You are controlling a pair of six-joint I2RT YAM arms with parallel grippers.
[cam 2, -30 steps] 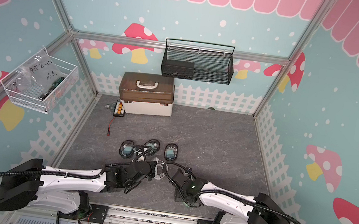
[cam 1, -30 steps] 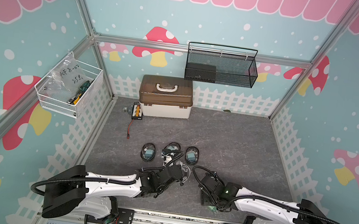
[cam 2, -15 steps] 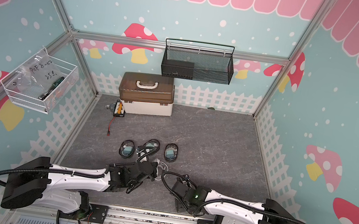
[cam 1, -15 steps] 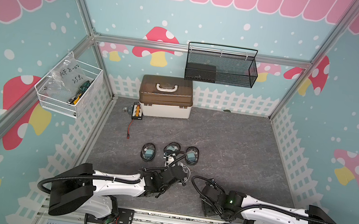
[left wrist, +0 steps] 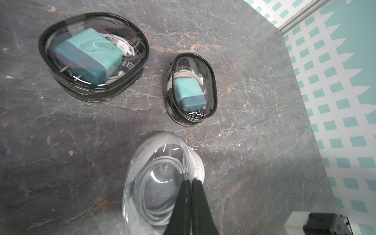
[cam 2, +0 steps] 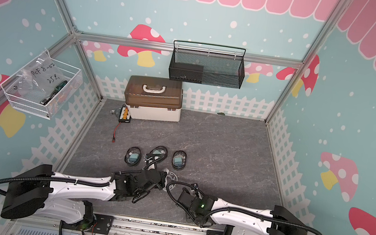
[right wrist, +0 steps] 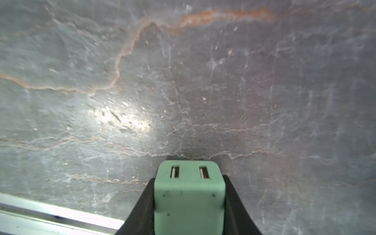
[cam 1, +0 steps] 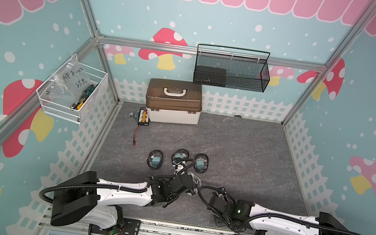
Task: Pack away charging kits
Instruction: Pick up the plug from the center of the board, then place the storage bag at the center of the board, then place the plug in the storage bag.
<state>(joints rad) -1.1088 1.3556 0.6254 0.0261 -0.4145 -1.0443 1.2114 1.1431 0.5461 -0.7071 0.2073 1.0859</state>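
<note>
Handwriting on one bag, letter scraps on two pouches.
A clear bag [cam 1: 71,79] in the white wire basket [cam 1: 56,110] carries black marker handwriting, legible in both top views: "PCF8-02", and under it a second line that starts "25", with its last mark unclear. In the left wrist view, a black tag inside one black-rimmed pouch [left wrist: 93,55] and inside a second black-rimmed pouch [left wrist: 192,89] shows cropped white letters, perhaps "EL".

Your left arm [cam 1: 119,195] and right arm [cam 1: 280,219] wore white shells between black joint housings, each trailing a black corrugated cable [cam 1: 42,193]. A green light [cam 1: 239,211] glowed near the right wrist. On the left gripper [left wrist: 191,181], the fingers [left wrist: 181,205] were matte black, tapering.
</note>
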